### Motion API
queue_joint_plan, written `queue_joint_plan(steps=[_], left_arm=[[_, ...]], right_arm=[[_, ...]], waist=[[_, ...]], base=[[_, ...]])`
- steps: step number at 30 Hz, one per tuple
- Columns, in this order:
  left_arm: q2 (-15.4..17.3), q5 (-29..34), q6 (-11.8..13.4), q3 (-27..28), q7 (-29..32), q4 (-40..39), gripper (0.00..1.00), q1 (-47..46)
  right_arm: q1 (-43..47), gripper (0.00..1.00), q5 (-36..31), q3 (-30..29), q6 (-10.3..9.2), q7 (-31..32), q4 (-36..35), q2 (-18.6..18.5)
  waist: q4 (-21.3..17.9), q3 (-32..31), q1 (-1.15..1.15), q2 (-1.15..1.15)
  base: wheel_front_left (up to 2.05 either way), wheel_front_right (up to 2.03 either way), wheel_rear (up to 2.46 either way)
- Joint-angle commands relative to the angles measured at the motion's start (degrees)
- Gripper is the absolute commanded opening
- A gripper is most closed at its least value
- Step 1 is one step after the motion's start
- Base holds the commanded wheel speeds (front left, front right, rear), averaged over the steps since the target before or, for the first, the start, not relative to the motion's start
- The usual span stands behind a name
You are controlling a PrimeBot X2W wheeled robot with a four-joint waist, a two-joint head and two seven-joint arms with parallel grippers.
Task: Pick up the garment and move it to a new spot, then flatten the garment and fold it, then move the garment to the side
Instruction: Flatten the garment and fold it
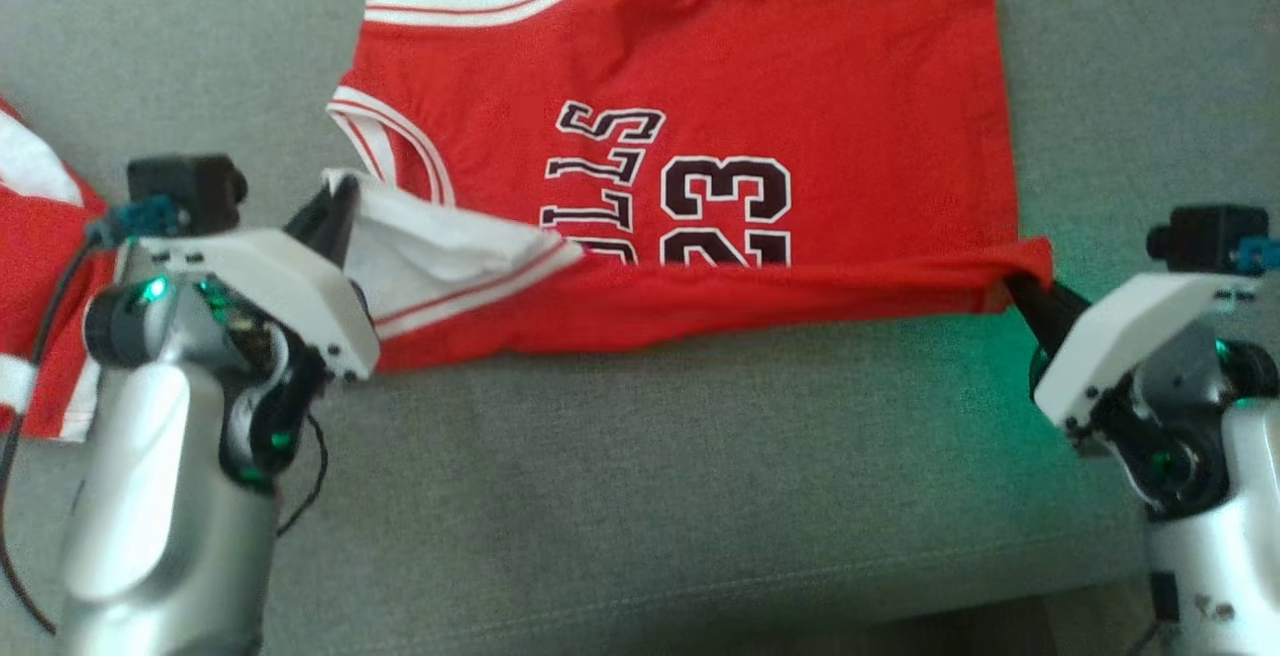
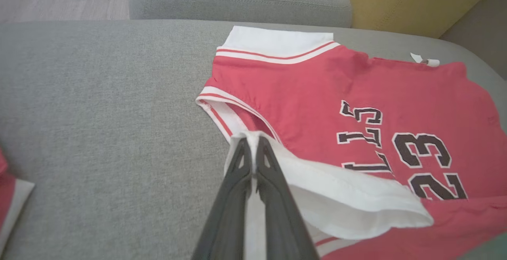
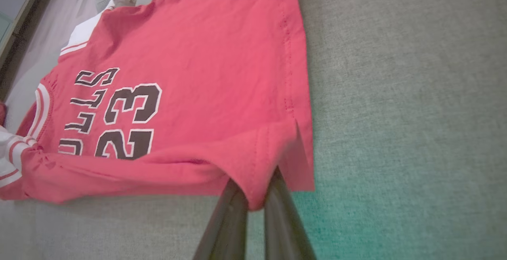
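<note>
Head view: the red jersey (image 1: 760, 116) lies spread on the grey sofa seat (image 1: 640, 496), its number 23 facing up. Its near edge is lifted and turned over onto the print. The left hand (image 1: 338, 198) is pinched on the jersey's white sleeve, and the right hand (image 1: 1012, 283) is pinched on the jersey's hem corner. A second red garment (image 1: 40, 236) lies well apart from the jersey, beyond its shoulder end.

Left wrist view: the two dark fingers (image 2: 273, 180) meet at their tips, clamping white fabric of the jersey.

Right wrist view: the fingers (image 3: 227, 220) grip the jersey's red hem corner, which is bunched between them.
</note>
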Motion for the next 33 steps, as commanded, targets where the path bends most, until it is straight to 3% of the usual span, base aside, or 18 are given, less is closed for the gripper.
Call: queue_joint_plan(steps=[1, 2, 3, 4, 9, 15, 19, 24, 33], left_arm=[[1.2, -0.26, -0.33, 2.17, -1.23, -0.29, 0.0, -3.21], [0.99, -0.29, -0.69, 2.06, -2.23, 1.08, 0.0, -4.29], [0.67, -0.24, -1.03, 2.01, -3.89, 2.14, 0.36, -5.31], [0.47, 0.04, -1.27, 1.86, -5.44, 3.28, 1.0, -6.13], [-0.85, 2.14, -1.1, 1.29, -15.07, 6.8, 1.0, -7.31], [-1.52, 8.53, 3.56, 0.19, -29.49, 5.42, 1.0, -3.14], [-1.5, 11.2, 6.05, -0.35, -34.0, 3.19, 1.0, 1.07], [-1.44, 12.54, 8.53, -0.17, -35.38, -1.27, 1.0, 7.64], [-1.84, 12.41, 11.32, 0.25, -35.39, -5.92, 1.0, 16.18]], right_arm=[[-1.88, 0.0, 0.57, 0.98, 0.22, -0.67, -1.04, 0.02], [-2.67, 0.09, 0.93, 1.2, 0.22, -1.25, -0.32, 0.08], [-3.3, 0.57, 0.92, 1.37, 0.22, -2.33, 0.25, -0.06], [-3.77, 1.0, 1.1, 1.52, 0.22, -3.62, 0.74, -0.04], [-4.01, 1.0, 0.05, 2.8, 0.22, -14.77, 1.32, -0.64], [-1.0, 1.0, -4.65, 5.56, 0.22, -31.06, -0.15, -1.25], [1.55, 1.0, -8.97, 6.37, 0.22, -38.84, -2.56, -1.64], [5.87, 1.0, -12.21, 6.31, 0.22, -42.41, -5.75, -0.83], [12.07, 1.0, -14.35, 4.59, 0.22, -41.58, -8.81, 1.76]], waist=[[-0.18, 1.22, 0.0, 0.0], [-0.11, 1.6, 0.0, 0.0], [0.01, 1.91, 0.0, 0.0], [0.14, 2.21, 0.0, 0.0], [0.48, 2.91, 0.0, 0.0], [0.25, 2.14, 0.0, 0.0], [0.36, 0.91, 0.0, 0.0], [0.33, -1.15, 0.0, 0.0], [0.46, -3.5, 0.0, 0.0]], base=[[0.0, 0.0, 0.0], [0.0, 0.0, 0.0], [0.0, 0.0, 0.0], [0.0, 0.0, 0.0], [0.0, 0.0, 0.0], [0.0, 0.0, 0.0], [0.0, 0.0, 0.0], [0.0, 0.0, 0.0], [0.0, 0.0, 0.0]])
